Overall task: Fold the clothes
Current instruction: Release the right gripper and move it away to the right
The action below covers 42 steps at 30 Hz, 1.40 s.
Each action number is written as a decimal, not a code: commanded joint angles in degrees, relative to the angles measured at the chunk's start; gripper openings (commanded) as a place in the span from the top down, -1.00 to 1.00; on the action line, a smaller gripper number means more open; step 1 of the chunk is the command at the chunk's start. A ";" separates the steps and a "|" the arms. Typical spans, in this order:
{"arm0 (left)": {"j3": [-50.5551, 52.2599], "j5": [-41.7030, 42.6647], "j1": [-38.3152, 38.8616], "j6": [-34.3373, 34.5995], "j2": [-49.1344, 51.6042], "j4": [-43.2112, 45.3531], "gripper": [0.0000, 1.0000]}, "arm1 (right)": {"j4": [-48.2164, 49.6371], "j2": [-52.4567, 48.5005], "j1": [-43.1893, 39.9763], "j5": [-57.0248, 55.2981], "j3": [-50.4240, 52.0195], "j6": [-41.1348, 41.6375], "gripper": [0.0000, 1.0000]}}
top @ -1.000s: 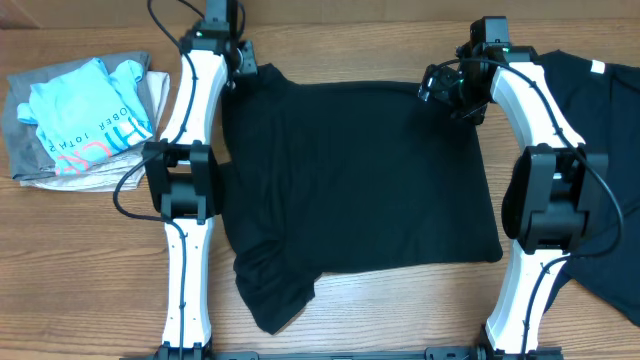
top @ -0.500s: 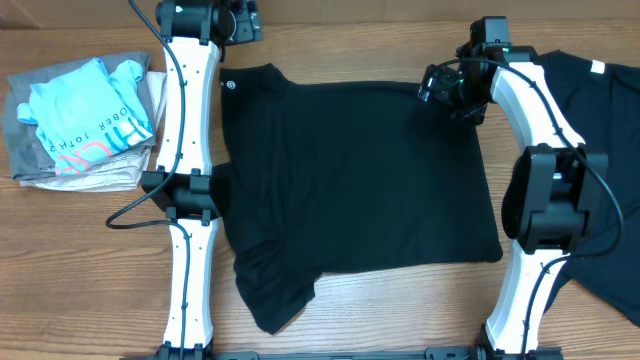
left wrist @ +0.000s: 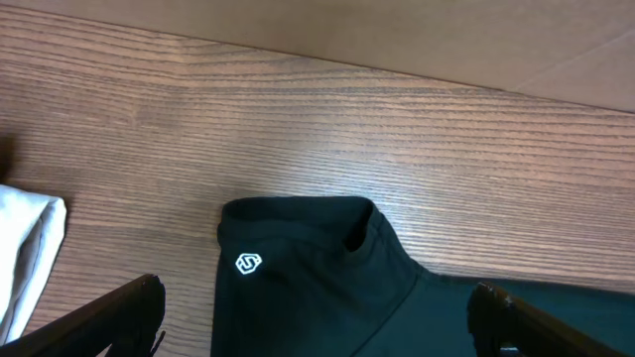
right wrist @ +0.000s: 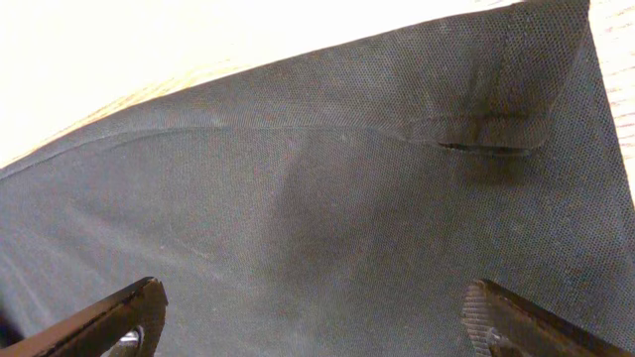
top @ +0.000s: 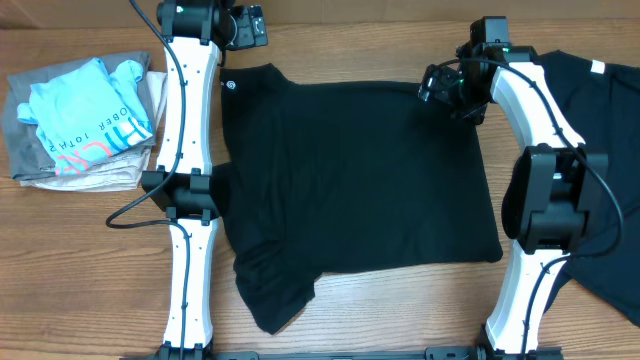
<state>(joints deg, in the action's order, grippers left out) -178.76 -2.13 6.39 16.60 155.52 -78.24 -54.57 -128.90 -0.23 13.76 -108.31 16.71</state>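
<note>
A black T-shirt (top: 350, 180) lies spread in the middle of the table, its lower left part bunched and folded over. Its far left corner carries a small white logo (top: 232, 85), which also shows in the left wrist view on the shirt corner (left wrist: 298, 288). My left gripper (top: 252, 28) hangs open past that corner, above bare wood. In its own view the left gripper (left wrist: 317, 327) holds nothing. My right gripper (top: 440, 85) stands open over the shirt's far right corner. In the right wrist view, black fabric (right wrist: 327, 198) fills the space under the right gripper (right wrist: 317, 317).
A second black shirt (top: 600, 150) lies at the right edge, partly under the right arm. A pile with a light blue shirt (top: 85, 115) on grey cloth sits at the far left. A white cloth edge (left wrist: 25, 248) shows in the left wrist view.
My left gripper opened, let go of the shirt's far left corner and drew back toward the table's far edge. The corner with the logo is still puckered. The right arm has not moved.
</note>
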 commanded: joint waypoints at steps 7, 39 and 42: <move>0.15 0.66 0.00 0.33 -0.66 0.04 -1.00 | -8.22 -0.13 0.50 4.81 0.35 1.03 -0.76; 0.15 0.66 0.02 0.33 -0.66 0.04 -1.00 | 10.27 -7.98 3.10 -7.78 0.37 7.34 0.92; 0.15 0.66 0.00 0.33 -0.66 0.04 -1.00 | 11.80 -8.07 3.13 -8.85 0.37 7.37 0.92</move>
<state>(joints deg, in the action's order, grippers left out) -178.76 -2.11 6.39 16.60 155.52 -78.24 -43.97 -135.94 2.70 6.59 -107.98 23.73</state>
